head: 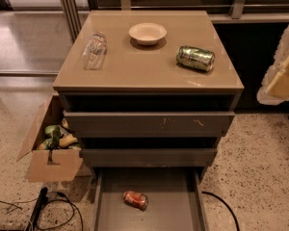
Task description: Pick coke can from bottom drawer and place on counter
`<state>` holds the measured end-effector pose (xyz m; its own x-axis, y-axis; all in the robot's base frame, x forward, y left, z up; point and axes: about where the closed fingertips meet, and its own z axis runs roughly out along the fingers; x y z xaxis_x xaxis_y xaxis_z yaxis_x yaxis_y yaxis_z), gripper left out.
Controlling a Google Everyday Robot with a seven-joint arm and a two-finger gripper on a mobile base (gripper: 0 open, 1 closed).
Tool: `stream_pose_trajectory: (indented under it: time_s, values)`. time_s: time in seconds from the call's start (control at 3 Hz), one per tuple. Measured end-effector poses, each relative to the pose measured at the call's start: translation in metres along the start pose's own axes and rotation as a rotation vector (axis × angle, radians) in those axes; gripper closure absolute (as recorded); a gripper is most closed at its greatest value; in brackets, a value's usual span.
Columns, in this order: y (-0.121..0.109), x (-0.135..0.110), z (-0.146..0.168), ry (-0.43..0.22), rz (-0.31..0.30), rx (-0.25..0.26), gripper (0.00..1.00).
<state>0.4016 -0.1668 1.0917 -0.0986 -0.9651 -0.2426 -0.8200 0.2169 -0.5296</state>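
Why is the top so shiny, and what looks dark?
Camera view: the glossy counter reflects light near its front edge; the coke can lies dim in the bottom drawer; the end effector at the right edge looks bright.

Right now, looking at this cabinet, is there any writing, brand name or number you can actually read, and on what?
No text can be read.
coke can in the bottom drawer: markings too blurred to read.
green can on the counter: markings too blurred to read.
plastic bottle, bowl, cardboard box: no lettering shows.
hand, at the right edge beside the counter: no lettering shows.
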Motion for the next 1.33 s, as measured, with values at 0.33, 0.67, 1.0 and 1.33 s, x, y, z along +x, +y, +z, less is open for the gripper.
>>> stream_pose_trajectory:
  time_s: [0.33,0.67,1.0,1.33]
  values:
    - [0.0,0.0,0.0,0.0,0.0,0.0,0.0]
    - [0.0,0.0,0.0,0.0,0.0,0.0,0.0]
    - [0.0,0.0,0.0,0.0,0.0,0.0,0.0]
    - [0.0,0.0,0.0,0.0,0.0,0.0,0.0]
